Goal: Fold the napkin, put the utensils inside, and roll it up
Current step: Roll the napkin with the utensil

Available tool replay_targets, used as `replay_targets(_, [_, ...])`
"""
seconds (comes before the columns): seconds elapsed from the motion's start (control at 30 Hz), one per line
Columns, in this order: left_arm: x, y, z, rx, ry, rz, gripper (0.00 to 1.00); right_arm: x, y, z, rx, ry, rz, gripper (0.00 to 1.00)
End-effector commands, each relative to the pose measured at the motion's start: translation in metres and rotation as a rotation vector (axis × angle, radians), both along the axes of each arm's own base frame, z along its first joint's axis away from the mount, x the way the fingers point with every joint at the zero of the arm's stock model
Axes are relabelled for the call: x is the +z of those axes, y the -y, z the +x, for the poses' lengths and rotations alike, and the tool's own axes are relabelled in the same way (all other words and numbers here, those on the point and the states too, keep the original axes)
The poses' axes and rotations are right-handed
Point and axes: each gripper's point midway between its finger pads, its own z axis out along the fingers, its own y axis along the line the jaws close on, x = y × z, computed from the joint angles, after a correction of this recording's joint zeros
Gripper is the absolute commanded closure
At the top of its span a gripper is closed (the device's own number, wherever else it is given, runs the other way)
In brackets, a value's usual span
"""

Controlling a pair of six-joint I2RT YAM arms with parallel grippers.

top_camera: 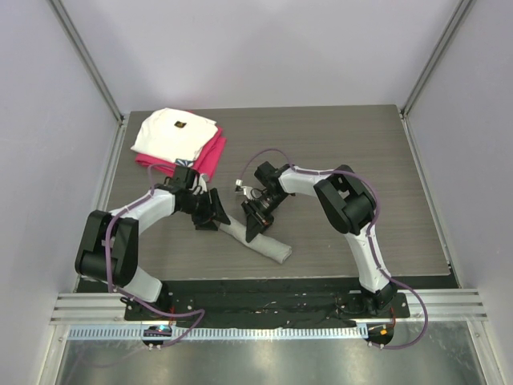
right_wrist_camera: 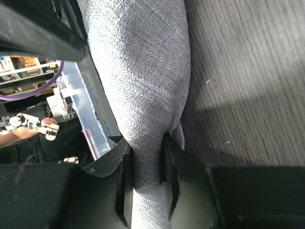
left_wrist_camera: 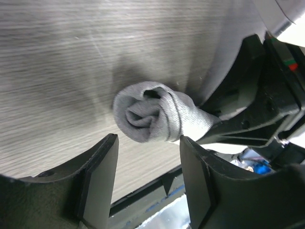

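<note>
The napkin [top_camera: 272, 247] lies on the grey wood-grain surface [top_camera: 361, 144] as a tight light-grey roll. It sits well apart from the folded white cloth [top_camera: 172, 132], on the side toward the arm bases, with one end pointing back at that cloth. A magenta-red cloth [top_camera: 212, 156] lies under the white cloth, on its side facing the roll.

The left gripper [top_camera: 212, 218] is at the roll's end nearest the white cloth. In the left wrist view its jaws stand apart, wider than the roll. The spiral end of the roll shows just beyond the tips, and neither pad grips it.

The right gripper [top_camera: 255, 227] is farther along the roll from the white cloth. In the right wrist view its jaws are clamped across the roll, with the fabric pinched narrow between the two pads [right_wrist_camera: 125, 176].
</note>
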Motion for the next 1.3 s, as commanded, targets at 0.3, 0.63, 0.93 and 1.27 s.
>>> replay_targets(0.3, [0.005,0.009,0.034,0.020,0.092,-0.027,0.39,-0.010,0.002,0.006,0.003,0.008,-0.031,0.83])
replay_targets(0.63, [-0.005,0.018,0.040,0.018,0.079,-0.075,0.58,-0.011,0.006,0.016,0.002,0.052,-0.093,0.82])
replay_targets(0.93, [-0.010,0.019,0.033,0.012,0.026,-0.074,0.96,0.032,0.017,0.056,-0.094,0.337,-0.214,0.54])
replay_targets(1.27, [-0.028,0.012,0.012,0.000,-0.149,-0.012,1.00,0.092,0.003,0.072,-0.054,0.842,-0.260,0.20])
